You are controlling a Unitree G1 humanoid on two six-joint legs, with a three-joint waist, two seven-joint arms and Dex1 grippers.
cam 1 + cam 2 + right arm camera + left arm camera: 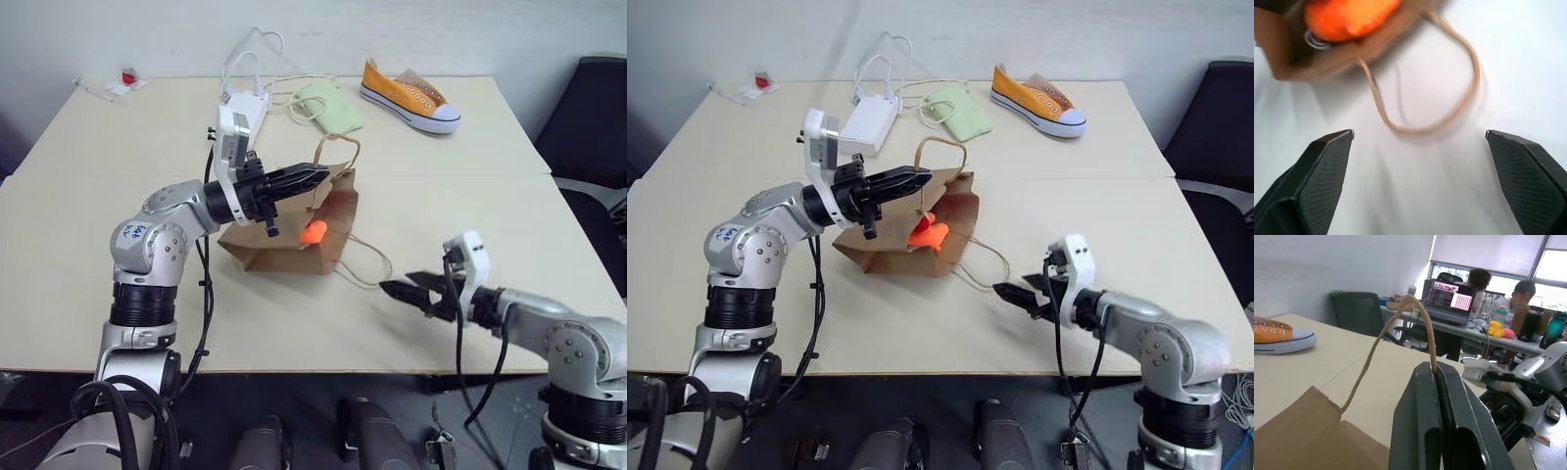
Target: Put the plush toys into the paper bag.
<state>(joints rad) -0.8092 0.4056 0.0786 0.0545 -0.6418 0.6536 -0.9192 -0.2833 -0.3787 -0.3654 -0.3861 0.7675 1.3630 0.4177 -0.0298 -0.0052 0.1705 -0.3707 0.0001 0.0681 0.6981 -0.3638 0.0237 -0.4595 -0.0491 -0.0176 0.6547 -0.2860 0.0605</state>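
Note:
The brown paper bag (279,247) lies on its side in the middle of the table, mouth toward the right. My left gripper (318,176) is shut on the bag's upper twine handle (1381,338) and holds it up. An orange plush toy (313,232) sits just inside the bag's mouth (1347,17). The bag's other handle (367,259) lies loose on the table. To the right of the bag, low over the table, my right gripper (397,284) is open and empty, pointing at the bag. A small red-and-white thing (128,76), apparently a scrap of plastic packaging, lies at the far left corner.
An orange sneaker (409,98), a pale green pouch (331,106) and a white power adapter with cables (245,108) lie at the back of the table. A black chair (593,108) stands off the right edge. People sit at a desk (1484,328) beyond.

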